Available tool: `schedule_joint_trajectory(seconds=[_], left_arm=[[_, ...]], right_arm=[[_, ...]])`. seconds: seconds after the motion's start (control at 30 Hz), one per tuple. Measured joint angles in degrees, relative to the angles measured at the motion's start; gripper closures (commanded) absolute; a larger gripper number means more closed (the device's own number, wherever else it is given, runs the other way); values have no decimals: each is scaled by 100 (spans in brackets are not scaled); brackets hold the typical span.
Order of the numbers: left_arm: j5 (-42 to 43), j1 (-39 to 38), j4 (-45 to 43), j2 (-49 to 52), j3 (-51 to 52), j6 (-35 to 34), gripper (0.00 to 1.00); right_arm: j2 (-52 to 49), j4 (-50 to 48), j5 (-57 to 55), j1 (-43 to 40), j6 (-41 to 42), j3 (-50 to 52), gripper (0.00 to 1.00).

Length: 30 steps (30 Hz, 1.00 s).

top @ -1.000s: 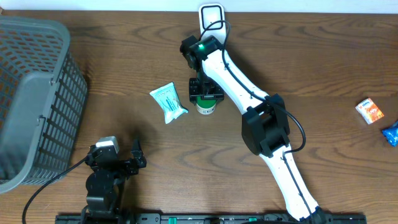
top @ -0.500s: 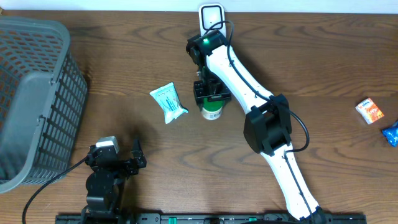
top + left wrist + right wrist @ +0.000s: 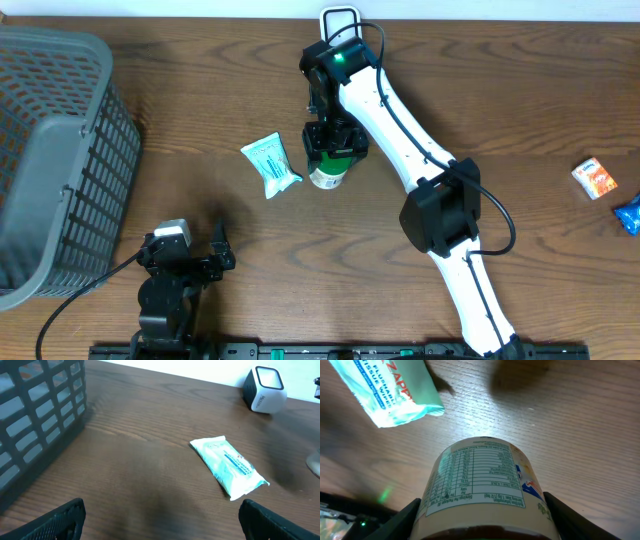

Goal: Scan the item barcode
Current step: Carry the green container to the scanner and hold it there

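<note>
My right gripper [image 3: 331,152] is shut on a cream canister [image 3: 328,176] with a green lid, holding it by its sides just over the table's middle. In the right wrist view the canister [image 3: 482,485] fills the space between my fingers [image 3: 395,522], with its nutrition label facing the camera; no barcode shows. The white scanner [image 3: 340,22] stands at the back edge, behind that arm, and it appears in the left wrist view as well [image 3: 265,389]. My left gripper [image 3: 195,250] rests near the front left, open and empty [image 3: 160,520].
A pale green tissue pack [image 3: 270,165] lies just left of the canister. A grey mesh basket [image 3: 50,150] fills the left side. An orange packet [image 3: 594,178] and a blue one [image 3: 629,213] lie at the far right edge.
The right arm has swung its wrist toward the back, and the canister went slightly right, then back left. The left arm has not moved.
</note>
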State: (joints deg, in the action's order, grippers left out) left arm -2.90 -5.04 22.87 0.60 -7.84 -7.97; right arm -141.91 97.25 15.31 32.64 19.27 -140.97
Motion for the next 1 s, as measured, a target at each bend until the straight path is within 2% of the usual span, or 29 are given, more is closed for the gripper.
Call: schedule_joint_trajectory(seconds=[0.17, 0.3, 0.43, 0.57, 0.73, 1.0], left_arm=[[0, 0, 2, 0, 0, 0, 2], [0, 0, 2, 0, 0, 0, 2], [0, 0, 4, 0, 0, 0, 2], [0, 0, 4, 0, 0, 0, 2], [0, 0, 4, 0, 0, 0, 2], [0, 0, 4, 0, 0, 0, 2]], right_arm=[[138, -2, -584, 0, 0, 2, 53], [745, -221, -1394, 0, 79, 2, 53], [1685, -1287, -2444, 0, 173, -37, 55], [2011, -2404, -3307, 0, 203, -118, 61], [1849, -3683, -4190, -7, 122, 66, 62], [957, -5584, -4575, -190, -452, 317, 63]])
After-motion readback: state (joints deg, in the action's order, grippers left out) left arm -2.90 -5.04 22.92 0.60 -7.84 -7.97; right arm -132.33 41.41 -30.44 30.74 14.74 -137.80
